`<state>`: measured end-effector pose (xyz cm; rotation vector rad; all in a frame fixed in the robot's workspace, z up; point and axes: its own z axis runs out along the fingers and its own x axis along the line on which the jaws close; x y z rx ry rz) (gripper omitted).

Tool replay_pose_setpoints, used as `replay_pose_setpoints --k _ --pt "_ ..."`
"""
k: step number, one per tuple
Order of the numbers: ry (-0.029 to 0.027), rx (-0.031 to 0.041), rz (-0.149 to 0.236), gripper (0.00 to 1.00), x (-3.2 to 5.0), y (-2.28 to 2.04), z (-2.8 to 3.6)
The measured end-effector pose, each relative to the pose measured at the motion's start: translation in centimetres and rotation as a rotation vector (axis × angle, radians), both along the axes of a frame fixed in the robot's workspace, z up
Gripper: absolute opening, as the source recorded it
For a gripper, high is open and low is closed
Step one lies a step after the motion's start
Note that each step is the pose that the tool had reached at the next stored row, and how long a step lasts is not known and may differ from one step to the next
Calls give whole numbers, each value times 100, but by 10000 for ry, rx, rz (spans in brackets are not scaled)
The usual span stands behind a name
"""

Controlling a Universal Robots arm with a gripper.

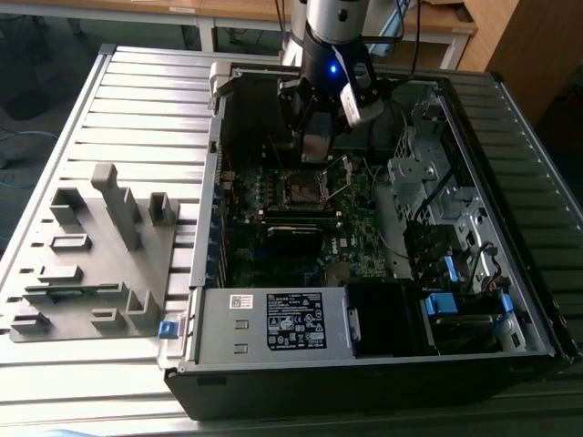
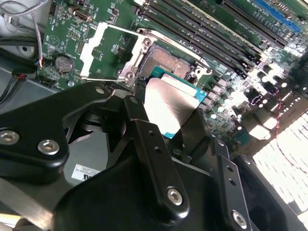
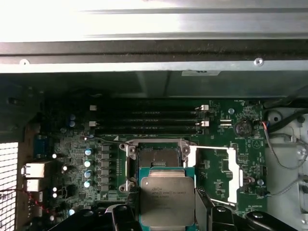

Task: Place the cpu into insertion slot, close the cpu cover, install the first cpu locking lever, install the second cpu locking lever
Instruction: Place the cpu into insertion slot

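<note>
My gripper (image 1: 314, 138) hangs inside the open computer case, shut on the cpu (image 3: 166, 201), a flat square chip with a grey metal top and a green edge. In both wrist views the black fingers (image 2: 136, 120) clamp it from two opposite sides. The cpu (image 2: 169, 102) is held just above and beside the insertion slot (image 3: 159, 156), a dark square socket with a silvery rim on the green board. The slot (image 2: 172, 58) lies bare. The cpu cover (image 3: 212, 172) is swung open and stands at a slant beside the socket, also seen as the silver frame (image 2: 111, 49). A thin wire lever (image 3: 103, 140) stands out past the socket's corner.
Long black memory slots (image 3: 144, 122) run beside the socket. The case's metal wall (image 3: 154, 53) rises behind them. Cables (image 3: 281, 144) and a drive bay (image 1: 437, 209) sit at the exterior view's right. A grey parts fixture (image 1: 91, 255) lies left of the case, the power supply (image 1: 273, 320) in front.
</note>
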<state>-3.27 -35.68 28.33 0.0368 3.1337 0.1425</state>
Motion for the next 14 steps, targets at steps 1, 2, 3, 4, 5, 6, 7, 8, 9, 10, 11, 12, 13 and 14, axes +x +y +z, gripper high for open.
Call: replay_pose_setpoints --k 1,2,3,4,5,6,7,8,9,10,11,12,13,14 --pt "-1 0 0 54 0 0 -18" --pt "-1 0 -1 54 0 0 -36" --pt "-1 0 -1 54 0 0 -54" --pt "-2 0 0 54 0 0 -72" --pt "-3 0 -1 54 -1 0 -90" --pt "-4 0 -1 54 -1 0 -108" --pt "-5 1 -1 54 -3 0 -128" --pt "-6 0 -1 54 -4 0 -145" --pt "-7 0 -2 54 -6 0 -161" --pt "-8 -1 -1 54 -12 0 -172" --pt "-10 0 -1 54 -21 0 -181" --pt "-14 1 -1 54 -34 0 -189" --pt "-16 0 -1 54 -45 0 -197" --pt "-19 1 -1 54 -56 0 -206"
